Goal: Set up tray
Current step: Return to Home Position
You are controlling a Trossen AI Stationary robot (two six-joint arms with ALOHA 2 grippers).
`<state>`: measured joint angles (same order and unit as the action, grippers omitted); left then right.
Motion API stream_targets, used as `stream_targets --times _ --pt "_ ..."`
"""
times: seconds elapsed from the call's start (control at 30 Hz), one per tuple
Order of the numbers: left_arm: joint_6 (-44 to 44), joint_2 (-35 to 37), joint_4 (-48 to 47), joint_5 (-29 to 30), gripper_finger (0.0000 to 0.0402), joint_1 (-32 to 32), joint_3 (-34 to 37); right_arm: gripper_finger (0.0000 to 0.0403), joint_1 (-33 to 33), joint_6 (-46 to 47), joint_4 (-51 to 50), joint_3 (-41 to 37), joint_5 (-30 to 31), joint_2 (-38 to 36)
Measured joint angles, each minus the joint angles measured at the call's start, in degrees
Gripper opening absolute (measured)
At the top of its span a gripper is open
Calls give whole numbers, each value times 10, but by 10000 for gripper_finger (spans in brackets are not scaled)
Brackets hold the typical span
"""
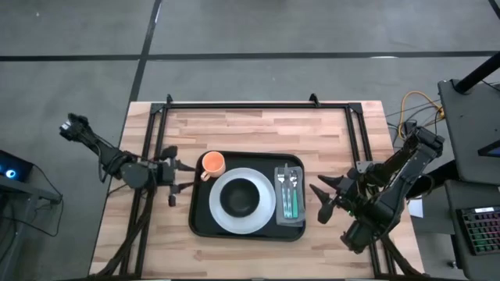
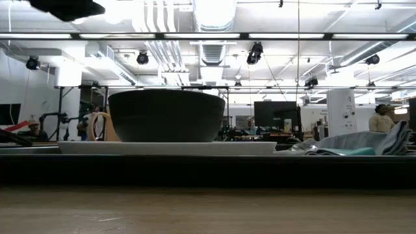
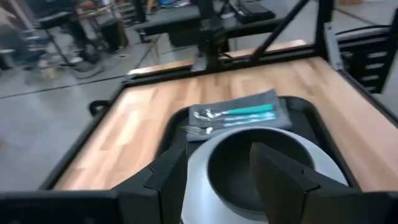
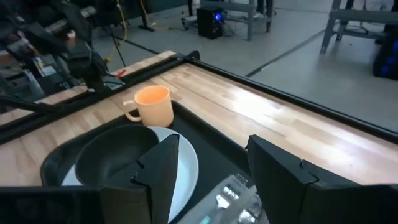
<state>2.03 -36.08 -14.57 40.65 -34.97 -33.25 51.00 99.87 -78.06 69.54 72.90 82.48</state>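
My left arm (image 1: 117,162), by the left edge of the light wooden-plank desk (image 1: 258,125): slim matte-black links, rounded joint housings, what looks like a thin dark cable looping beside it. My right arm (image 1: 394,183), by the right edge: same black, chunkier blocky housings. On the left gripper (image 1: 183,176) and right gripper (image 1: 322,199): two flat, angular, wedge-shaped black fingers (image 3: 280,180) each, edges catching paler light.
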Motion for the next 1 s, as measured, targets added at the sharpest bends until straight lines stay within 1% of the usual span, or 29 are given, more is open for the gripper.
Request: stream_targets --times 0.07,0.13,0.3,0.43,0.53,0.67,0.87,1.0 --pt "0 14 11 -27 156 4 19 180 2 -23 22 1 8 0" --pt "1 31 38 -42 156 4 47 180 1 -56 48 1 8 0" --pt "-14 90 139 -47 156 4 134 180 1 -136 104 1 8 0" --pt "-43 143 199 -48 156 4 192 180 1 -161 127 3 9 1" --pt "-62 181 238 -75 156 4 227 180 1 -164 134 3 10 1" --pt "-65 238 247 -118 156 4 258 180 1 -163 140 3 11 1" --pt "-65 311 247 -140 156 4 294 180 1 -164 143 3 23 1" --pt "-65 345 245 -141 156 4 315 179 1 -162 142 3 27 1"
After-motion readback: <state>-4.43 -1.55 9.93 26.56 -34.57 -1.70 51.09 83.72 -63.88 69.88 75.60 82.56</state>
